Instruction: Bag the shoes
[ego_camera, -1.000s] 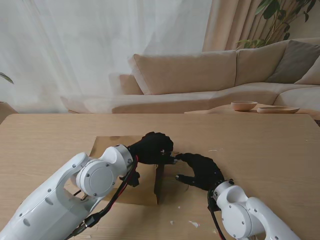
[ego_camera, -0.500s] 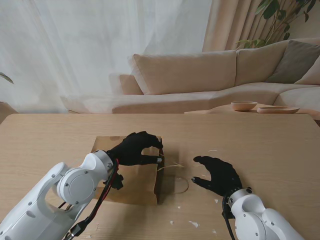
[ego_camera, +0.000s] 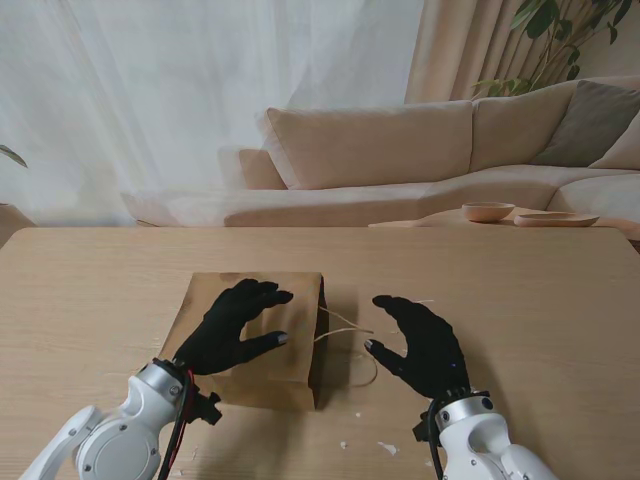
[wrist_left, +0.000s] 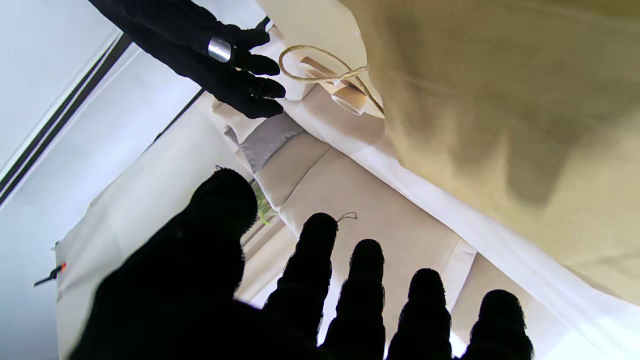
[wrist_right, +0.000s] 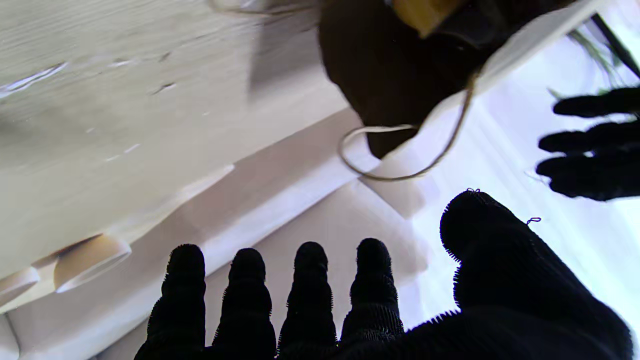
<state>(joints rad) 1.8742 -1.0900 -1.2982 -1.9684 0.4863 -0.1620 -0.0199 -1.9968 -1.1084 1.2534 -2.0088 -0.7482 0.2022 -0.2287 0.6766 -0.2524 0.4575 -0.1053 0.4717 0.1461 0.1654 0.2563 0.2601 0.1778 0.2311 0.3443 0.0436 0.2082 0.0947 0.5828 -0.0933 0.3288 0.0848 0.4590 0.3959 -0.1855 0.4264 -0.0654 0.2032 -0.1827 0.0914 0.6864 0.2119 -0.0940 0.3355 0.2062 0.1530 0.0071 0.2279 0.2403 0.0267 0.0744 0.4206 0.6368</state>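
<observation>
A flat brown paper bag (ego_camera: 255, 335) lies on its side on the pale wooden table (ego_camera: 520, 290), its surface matte kraft paper with soft creases. Its mouth faces the robot's right, where a thin loop of twine handle (ego_camera: 345, 325) spills onto the wood. No shoes can be made out in any view.

The left hand (ego_camera: 232, 330), gloved in black knit fabric, is over the bag with its fingers spread and released, gripping nothing; whether the palm touches the paper cannot be told from the stand's view. The right hand (ego_camera: 420, 340), in the same glove, hovers over the table just beside the bag's mouth, fingers apart and empty.

The left wrist view shows what the stand's camera does not: the bag's tan paper (wrist_left: 500, 100) close up with the fingers' shadows falling across it, the handle (wrist_left: 320, 65) curling in a round loop, and a metallic band on a finger of the right hand (wrist_left: 220, 50). The gloved left fingers (wrist_left: 367, 280) stand apart and straight, clear of the paper.

The right wrist view looks into the bag's dark opening (wrist_right: 395, 65), a rounded black hollow, with the twine (wrist_right: 400, 150) hanging in a loose oval before it. It also catches the wood grain of the table (wrist_right: 125, 90), two shallow wooden bowls (wrist_right: 85, 260) beyond the table, and the left hand's fingertips (wrist_right: 590, 145) at the edge. Small white flecks (ego_camera: 388, 448) dot the table near the robot.
</observation>
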